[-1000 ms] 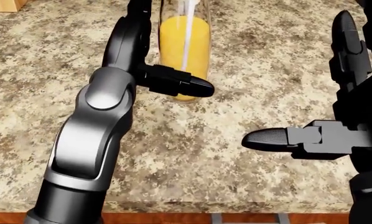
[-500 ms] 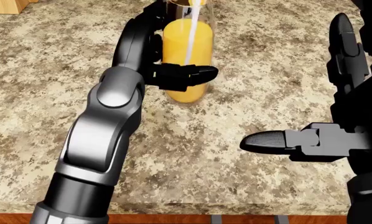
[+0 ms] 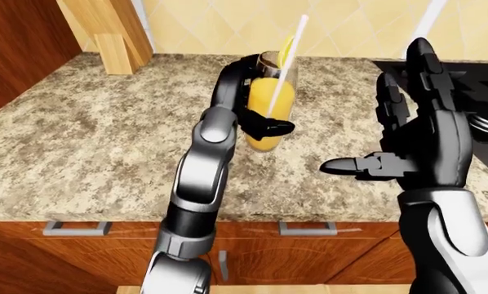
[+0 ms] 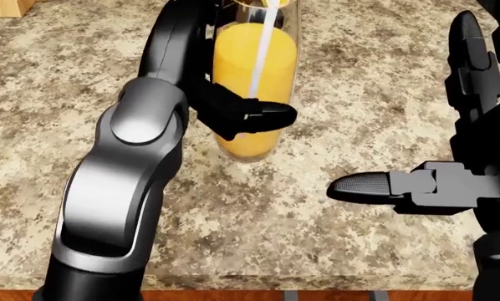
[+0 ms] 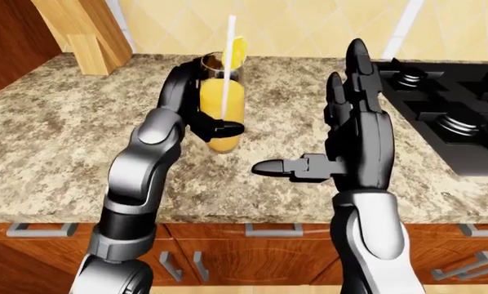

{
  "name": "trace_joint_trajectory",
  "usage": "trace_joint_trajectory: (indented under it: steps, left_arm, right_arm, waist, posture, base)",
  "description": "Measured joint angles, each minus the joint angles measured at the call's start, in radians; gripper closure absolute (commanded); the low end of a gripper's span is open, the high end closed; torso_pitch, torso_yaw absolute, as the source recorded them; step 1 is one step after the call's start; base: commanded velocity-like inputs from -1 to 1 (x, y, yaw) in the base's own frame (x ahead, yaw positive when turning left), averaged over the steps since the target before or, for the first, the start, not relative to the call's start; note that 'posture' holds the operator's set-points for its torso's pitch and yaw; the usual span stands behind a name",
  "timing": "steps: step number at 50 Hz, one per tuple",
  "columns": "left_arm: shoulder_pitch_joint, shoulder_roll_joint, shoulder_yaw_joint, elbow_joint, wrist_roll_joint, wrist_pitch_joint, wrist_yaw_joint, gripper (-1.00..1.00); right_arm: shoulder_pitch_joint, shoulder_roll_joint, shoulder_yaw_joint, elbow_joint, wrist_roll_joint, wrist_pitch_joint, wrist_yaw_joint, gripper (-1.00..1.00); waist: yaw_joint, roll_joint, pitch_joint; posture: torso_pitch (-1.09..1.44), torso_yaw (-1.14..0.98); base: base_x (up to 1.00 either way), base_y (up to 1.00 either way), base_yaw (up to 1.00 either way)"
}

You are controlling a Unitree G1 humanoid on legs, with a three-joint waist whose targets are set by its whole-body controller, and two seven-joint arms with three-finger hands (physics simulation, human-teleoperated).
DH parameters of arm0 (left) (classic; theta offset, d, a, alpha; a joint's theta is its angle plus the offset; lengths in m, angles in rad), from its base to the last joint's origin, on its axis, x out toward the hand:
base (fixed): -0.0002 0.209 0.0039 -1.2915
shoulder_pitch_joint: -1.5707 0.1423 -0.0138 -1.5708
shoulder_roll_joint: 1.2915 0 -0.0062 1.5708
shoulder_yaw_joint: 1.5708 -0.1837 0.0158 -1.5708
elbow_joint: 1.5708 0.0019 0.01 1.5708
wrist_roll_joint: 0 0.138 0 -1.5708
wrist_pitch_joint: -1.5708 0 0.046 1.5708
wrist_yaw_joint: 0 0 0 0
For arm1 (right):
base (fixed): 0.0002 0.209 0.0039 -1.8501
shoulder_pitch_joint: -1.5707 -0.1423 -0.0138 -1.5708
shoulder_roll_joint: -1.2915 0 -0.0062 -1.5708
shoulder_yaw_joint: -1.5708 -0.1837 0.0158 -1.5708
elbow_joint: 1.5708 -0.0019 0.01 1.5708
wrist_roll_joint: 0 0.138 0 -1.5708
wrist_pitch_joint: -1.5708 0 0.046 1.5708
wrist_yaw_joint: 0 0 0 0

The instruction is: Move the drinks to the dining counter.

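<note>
I have the left robot hand (image 3: 256,113) closed round the glass (image 3: 271,104) of orange juice, its thumb crossing the near side and the other fingers hidden behind, at upper centre of the left-eye view. The glass stands upright, long axis vertical, with a straw (image 3: 291,58) and a lemon slice at the rim; its base looks just clear of the counter (image 3: 89,153), though I can't be sure. My right robot hand (image 3: 416,147) hangs open, fingers up and thumb pointing left, well apart to the right of the glass, so the left is the one carrying. The stove (image 5: 440,104) sits at the right edge. Against the head view half a second ago, the glass appears larger and lower in frame, so I judge it has come up toward the camera.
</note>
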Motion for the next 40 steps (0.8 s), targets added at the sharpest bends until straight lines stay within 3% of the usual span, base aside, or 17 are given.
trace_joint_trajectory:
  steps: [3, 9, 15, 20, 25, 30, 34, 37, 40]
  left_arm:
    - [-0.007, 0.000, 0.001, -0.062, 0.001, 0.042, -0.007, 1.00]
    - [-0.005, 0.004, 0.005, -0.146, 0.008, 0.114, -0.007, 1.00]
    - [-0.006, -0.003, -0.013, -0.167, -0.009, 0.125, -0.018, 1.00]
    - [0.010, 0.011, 0.013, -0.158, 0.000, 0.141, -0.008, 1.00]
    - [0.001, 0.011, 0.014, -0.182, 0.006, 0.139, -0.001, 1.00]
    - [0.015, -0.006, -0.023, -0.162, -0.015, 0.135, -0.016, 1.00]
    - [0.010, -0.002, -0.014, -0.159, -0.018, 0.138, -0.017, 1.00]
    - [0.007, 0.002, -0.004, -0.164, -0.012, 0.130, -0.011, 1.00]
    - [0.012, 0.008, 0.004, -0.177, -0.007, 0.123, -0.007, 1.00]
  right_arm:
    - [-0.008, -0.001, -0.011, -0.004, 0.016, 0.016, -0.004, -1.00]
    - [-0.021, -0.012, -0.029, -0.026, 0.066, 0.039, -0.029, -1.00]
    - [-0.015, -0.017, -0.021, -0.020, 0.079, 0.037, -0.042, -1.00]
    - [-0.017, -0.021, 0.001, -0.014, 0.081, 0.047, -0.035, -1.00]
    - [-0.023, -0.022, -0.004, -0.036, 0.072, 0.051, -0.037, -1.00]
    - [-0.010, -0.022, -0.012, -0.020, 0.059, 0.065, -0.036, -1.00]
    - [-0.020, -0.022, -0.009, -0.030, 0.056, 0.061, -0.031, -1.00]
    - [-0.019, -0.022, -0.007, -0.022, 0.052, 0.057, -0.028, -1.00]
    - [-0.028, -0.014, -0.009, -0.010, 0.061, 0.067, -0.026, -1.00]
  waist:
    - [0.000, 0.000, 0.000]
    - [-0.002, 0.029, -0.008]
    - [-0.005, 0.028, -0.010]
    - [0.010, 0.040, -0.007]
    - [-0.016, -0.022, -0.021]
    - [-0.036, -0.049, -0.027]
    - [-0.016, -0.014, -0.032]
    - [-0.001, -0.005, -0.026]
    - [0.016, 0.028, 0.010]
  posture:
    - [0.00, 0.00]
    - [0.00, 0.00]
    - [0.00, 0.00]
    - [0.00, 0.00]
    - [0.00, 0.00]
    - [0.00, 0.00]
    - [0.00, 0.00]
    - [0.00, 0.00]
    - [0.00, 0.00]
  base:
    - [0.00, 0.00, -0.08]
    - [-0.02, 0.00, -0.39]
    - [-0.15, -0.05, -0.21]
    - [-0.19, -0.13, 0.00]
    - [-0.73, -0.11, 0.00]
    - [-1.00, -0.11, 0.00]
    - [-1.00, -0.12, 0.00]
    - [-0.92, -0.17, 0.00]
    - [-0.48, -0.13, -0.65]
